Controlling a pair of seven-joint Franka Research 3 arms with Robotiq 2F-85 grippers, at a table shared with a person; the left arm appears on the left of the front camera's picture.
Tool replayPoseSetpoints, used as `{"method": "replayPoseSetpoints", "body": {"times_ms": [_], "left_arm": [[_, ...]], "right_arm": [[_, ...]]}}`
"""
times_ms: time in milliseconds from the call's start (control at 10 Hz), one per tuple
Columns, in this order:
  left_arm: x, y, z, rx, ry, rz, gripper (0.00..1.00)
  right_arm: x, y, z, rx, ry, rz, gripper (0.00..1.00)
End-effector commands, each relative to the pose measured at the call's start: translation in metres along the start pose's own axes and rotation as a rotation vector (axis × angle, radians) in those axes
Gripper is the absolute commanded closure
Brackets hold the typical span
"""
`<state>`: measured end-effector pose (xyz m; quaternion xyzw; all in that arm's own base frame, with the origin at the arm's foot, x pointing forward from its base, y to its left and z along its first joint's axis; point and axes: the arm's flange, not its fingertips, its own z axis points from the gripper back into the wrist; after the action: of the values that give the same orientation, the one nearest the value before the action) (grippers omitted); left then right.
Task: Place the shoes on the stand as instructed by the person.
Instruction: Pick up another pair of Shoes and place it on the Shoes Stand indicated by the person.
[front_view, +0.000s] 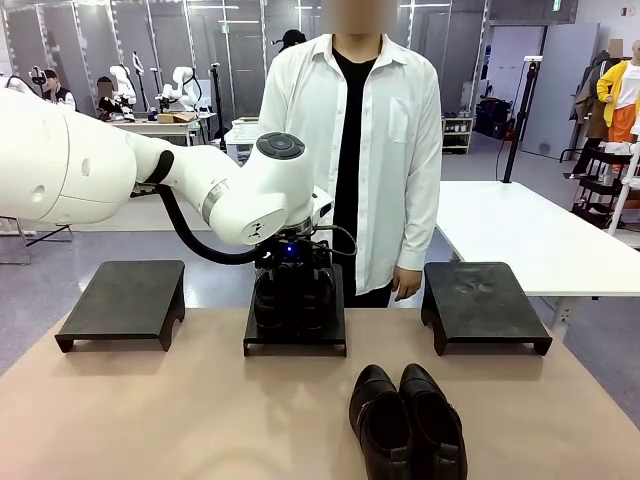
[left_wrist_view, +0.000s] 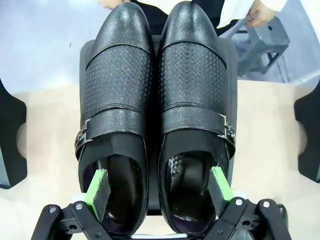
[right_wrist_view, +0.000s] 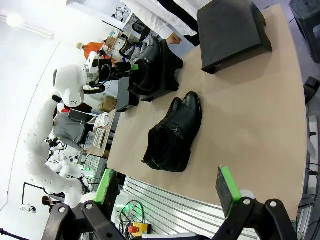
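Note:
A pair of low black buckled shoes (left_wrist_view: 155, 90) stands side by side on the middle black stand (front_view: 295, 343). My left gripper (left_wrist_view: 159, 185) is over their heels, open. One green pad (left_wrist_view: 97, 187) sits in the left shoe's opening and the other pad (left_wrist_view: 220, 182) in the right one's, so the shoes' inner walls lie between them. In the front view, my left gripper (front_view: 293, 295) covers this pair. The higher-topped black shoes (front_view: 405, 425) lie on the table near the front edge. My right gripper (right_wrist_view: 167, 187) hangs open off the table's edge, apart from the higher-topped shoes (right_wrist_view: 172, 132).
The left stand (front_view: 120, 300) and the right stand (front_view: 485, 305) are bare-topped. The person (front_view: 355, 150) stands behind the middle stand, one hand (front_view: 407, 285) hanging near the right stand. A white table (front_view: 530, 235) stands at the far right.

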<state>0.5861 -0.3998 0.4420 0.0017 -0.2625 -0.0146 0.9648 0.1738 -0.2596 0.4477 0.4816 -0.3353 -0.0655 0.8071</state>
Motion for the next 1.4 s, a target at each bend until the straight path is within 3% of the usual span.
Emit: {"method": "replayPoseSetpoints", "body": {"times_ms": [0,600,700,900,1100,1300], "left_arm": [[0.003,-0.001,-0.001,-0.009,-0.012,-0.007,0.00],[0.000,0.000,0.000,0.000,0.000,0.000,0.00],[-0.001,0.014,0.025,-0.008,0.046,-0.033,0.00],[-0.015,0.064,0.077,-0.068,0.149,-0.116,0.00],[-0.044,0.118,0.127,-0.169,0.174,-0.190,0.00],[-0.081,0.193,0.169,-0.290,0.224,-0.215,0.00]], "right_arm": [[0.001,0.001,0.002,0.012,-0.006,0.017,0.00],[0.001,0.001,0.002,0.012,-0.006,0.017,0.00],[0.001,0.001,0.002,0.012,-0.006,0.017,0.00],[0.001,0.001,0.002,0.012,-0.006,0.017,0.00],[0.001,0.001,0.002,0.012,-0.006,0.017,0.00],[0.001,0.001,0.002,0.012,-0.006,0.017,0.00]]}}
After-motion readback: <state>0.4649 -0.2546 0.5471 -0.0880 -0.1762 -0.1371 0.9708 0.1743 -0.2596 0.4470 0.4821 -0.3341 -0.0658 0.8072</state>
